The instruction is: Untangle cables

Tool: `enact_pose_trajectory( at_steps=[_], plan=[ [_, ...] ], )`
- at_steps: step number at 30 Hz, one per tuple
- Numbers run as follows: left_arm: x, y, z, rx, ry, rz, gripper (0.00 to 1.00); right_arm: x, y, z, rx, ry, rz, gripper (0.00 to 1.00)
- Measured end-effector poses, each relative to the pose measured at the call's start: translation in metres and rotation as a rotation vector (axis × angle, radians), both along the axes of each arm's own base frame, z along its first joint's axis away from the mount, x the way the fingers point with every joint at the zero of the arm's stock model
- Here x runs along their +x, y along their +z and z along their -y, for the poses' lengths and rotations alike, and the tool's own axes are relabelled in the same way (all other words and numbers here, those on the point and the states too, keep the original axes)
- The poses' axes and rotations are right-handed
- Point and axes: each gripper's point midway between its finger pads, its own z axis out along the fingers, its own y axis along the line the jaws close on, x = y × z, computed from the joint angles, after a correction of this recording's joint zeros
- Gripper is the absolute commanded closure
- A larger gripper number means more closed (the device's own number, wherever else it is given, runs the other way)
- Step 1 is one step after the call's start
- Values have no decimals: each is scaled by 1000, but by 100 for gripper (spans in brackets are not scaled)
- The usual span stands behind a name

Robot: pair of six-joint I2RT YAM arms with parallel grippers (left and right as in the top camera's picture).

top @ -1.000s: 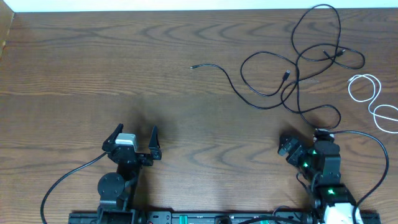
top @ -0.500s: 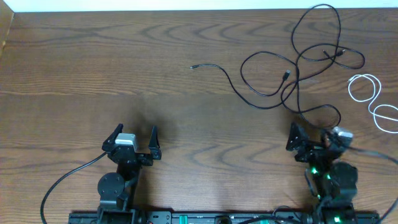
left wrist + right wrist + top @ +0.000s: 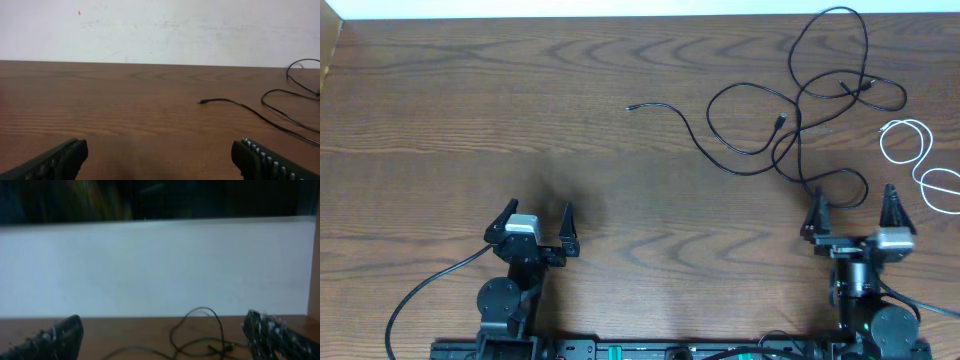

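Found left end effector (image 3: pixel 538 208) spread wide and empty, far left of the black cables (image 3: pixel 801 97) looped over one another on the tabletop (image 3: pixel 470 90). Found right end effector (image 3: pixel 853 195) equally spread and empty, close beneath that tangle in the overhead view. Noted white cable (image 3: pixel 904 122) right of the tangle, apparently clear of it. Recommend pinching one strand at a loose outer loop, away from crossings, then drawing outward slowly.

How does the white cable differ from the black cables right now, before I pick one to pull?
The black cables cross one another in wide loops, with one end trailing left; the white cable curls in small loops on its own by the right edge, partly out of frame. The black cables spread over far more wood than the white cable does. Both are thin and lie loose on the table.
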Motion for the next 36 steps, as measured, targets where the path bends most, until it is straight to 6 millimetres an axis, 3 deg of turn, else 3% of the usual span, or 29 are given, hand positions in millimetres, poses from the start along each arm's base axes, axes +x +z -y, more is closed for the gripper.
enact_pose_trajectory(
  at_steps=[4,6,36],
  plan=[
    [0,0,0,0,0,0,2,9,-74,0,-47,-3,-275,1],
    [0,0,0,0,0,-1,2,9,-86,-1,-61,0,-317,1],
    [0,0,0,0,0,0,2,8,-85,-2,-137,-3,-311,1]
  ],
)
